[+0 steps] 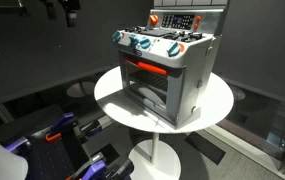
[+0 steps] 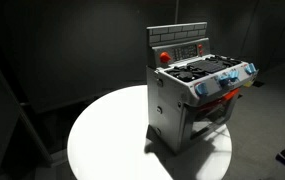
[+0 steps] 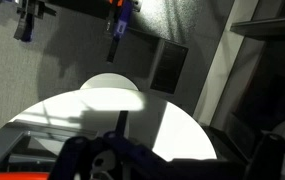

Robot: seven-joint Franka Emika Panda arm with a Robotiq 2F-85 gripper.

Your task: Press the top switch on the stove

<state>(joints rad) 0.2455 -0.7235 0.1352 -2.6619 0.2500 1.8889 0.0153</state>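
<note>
grey stove (image 1: pixel 170 70) stands on round white table (image 1: pixel 112 95).

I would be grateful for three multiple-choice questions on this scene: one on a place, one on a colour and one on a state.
1. Where does the stove stand?
A. on the floor
B. on the round white table
C. on a shelf

2. What colour is the round button on its back panel?
A. green
B. red
C. yellow

3. How is the stove placed?
A. upright
B. lying on its side
C. upside down

Answers:
1 B: its base rests on the tabletop in both exterior views.
2 B: the button shows red against the grey panel.
3 A: the back panel rises above the cooktop.
</note>
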